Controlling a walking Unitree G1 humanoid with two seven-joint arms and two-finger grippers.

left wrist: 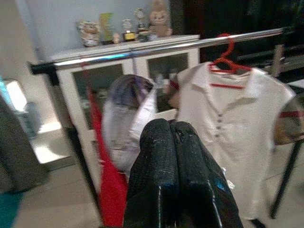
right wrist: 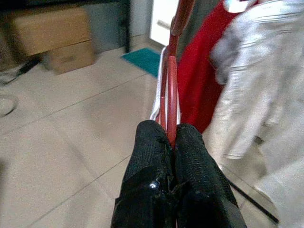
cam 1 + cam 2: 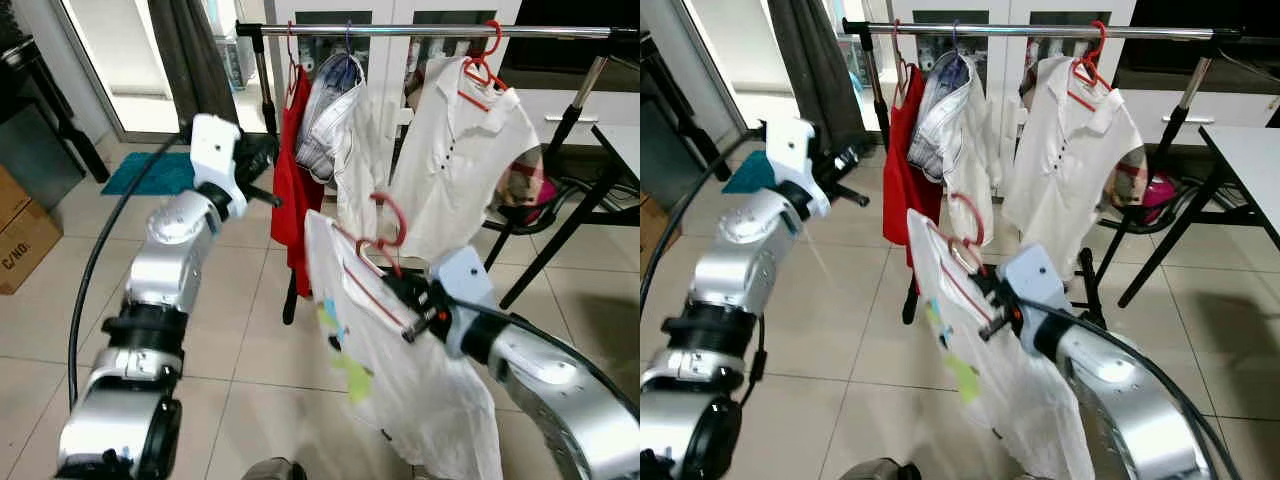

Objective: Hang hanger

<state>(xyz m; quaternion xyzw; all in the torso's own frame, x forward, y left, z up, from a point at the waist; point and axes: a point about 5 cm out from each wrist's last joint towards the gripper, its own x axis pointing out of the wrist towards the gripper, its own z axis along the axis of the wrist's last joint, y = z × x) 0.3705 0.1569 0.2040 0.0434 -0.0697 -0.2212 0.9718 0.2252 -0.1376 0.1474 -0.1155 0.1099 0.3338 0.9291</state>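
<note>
Ahead of you a rail (image 3: 430, 31) runs across the top of the head view, with a red dress (image 3: 296, 190), a striped shirt (image 3: 330, 110) and a white blouse (image 3: 465, 170) hanging from it, the blouse on its own red hanger. Below and in front of that rail, your right gripper (image 3: 408, 300) holds the hanger (image 3: 378, 262) carrying a white shirt (image 3: 400, 380). The jaws are clamped on the hanger's red bar, as the right wrist view shows. The hanger is tilted: its long axis slopes from upper left down toward the gripper, and its hook (image 3: 393, 222) points up, well below the rail and in front of the hung clothes. The shirt drapes down past the bottom edge, so its hem is cut off, and it leaves the hanger's hook and long red bar in sight. Your left gripper (image 1: 175, 156) is raised at the left, aimed toward the rail, jaws pressed together on nothing.
</note>
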